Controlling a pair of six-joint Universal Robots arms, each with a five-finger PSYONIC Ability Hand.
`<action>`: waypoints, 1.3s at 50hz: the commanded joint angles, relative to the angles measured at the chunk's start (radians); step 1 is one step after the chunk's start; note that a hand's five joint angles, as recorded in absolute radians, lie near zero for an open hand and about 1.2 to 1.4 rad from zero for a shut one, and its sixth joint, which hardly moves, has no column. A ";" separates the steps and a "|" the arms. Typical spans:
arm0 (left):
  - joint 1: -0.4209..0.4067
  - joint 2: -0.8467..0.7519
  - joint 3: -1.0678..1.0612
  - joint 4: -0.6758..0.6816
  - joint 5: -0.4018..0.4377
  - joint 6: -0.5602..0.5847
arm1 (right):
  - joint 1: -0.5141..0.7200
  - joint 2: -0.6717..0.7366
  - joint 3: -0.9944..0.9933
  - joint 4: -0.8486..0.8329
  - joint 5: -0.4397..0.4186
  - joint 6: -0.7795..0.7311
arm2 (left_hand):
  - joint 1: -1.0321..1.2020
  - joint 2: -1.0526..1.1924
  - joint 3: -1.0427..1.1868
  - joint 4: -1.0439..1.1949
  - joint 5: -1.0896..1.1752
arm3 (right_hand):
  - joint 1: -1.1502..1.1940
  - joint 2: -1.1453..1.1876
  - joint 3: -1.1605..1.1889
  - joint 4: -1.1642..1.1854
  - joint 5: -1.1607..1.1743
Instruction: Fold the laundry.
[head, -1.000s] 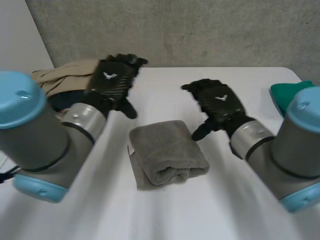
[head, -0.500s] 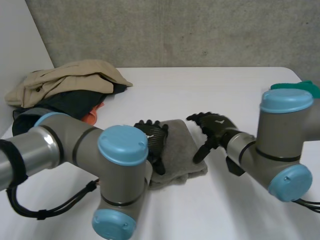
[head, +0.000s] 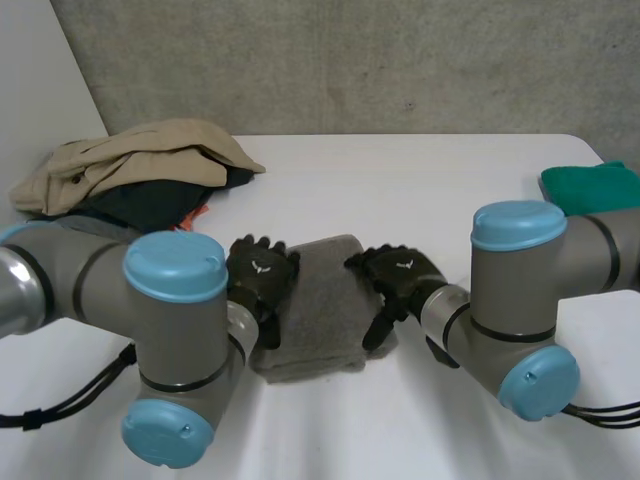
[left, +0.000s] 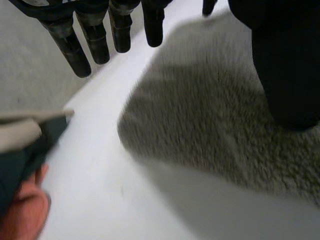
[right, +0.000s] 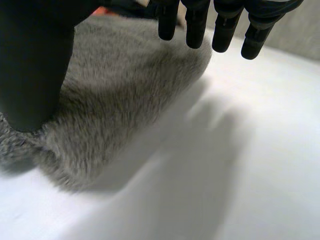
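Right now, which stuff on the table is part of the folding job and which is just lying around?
In the job: grey towel, folded; left hand and right hand, open, one at each side of it.
Lying about: pile of clothes, beige on top, behind the left arm; green cloth by the right arm. Both likely laundry too, untouched.

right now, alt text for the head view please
A folded grey towel lies on the white table, the left hand at one side edge and the right hand at the other, both open. Clothes are piled behind.
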 joint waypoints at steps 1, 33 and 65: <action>0.003 0.137 0.056 0.011 0.100 -0.028 | 0.073 -0.128 0.037 -0.060 0.113 -0.103 | 0.000 -0.019 -0.025 -0.015 -0.041 | -0.034 -0.019 -0.017 -0.026 -0.029; 0.174 0.194 0.199 -0.078 0.727 -0.370 | 0.297 0.083 0.122 -0.461 0.278 -0.359 | 0.011 -0.007 -0.013 -0.003 -0.029 | 0.292 0.306 0.309 0.300 0.296; 0.201 0.235 0.254 -0.072 0.707 -0.381 | -0.190 0.033 -0.253 -0.631 0.138 -0.292 | 0.009 -0.010 -0.016 -0.006 -0.032 | 1.169 1.183 1.186 1.177 1.173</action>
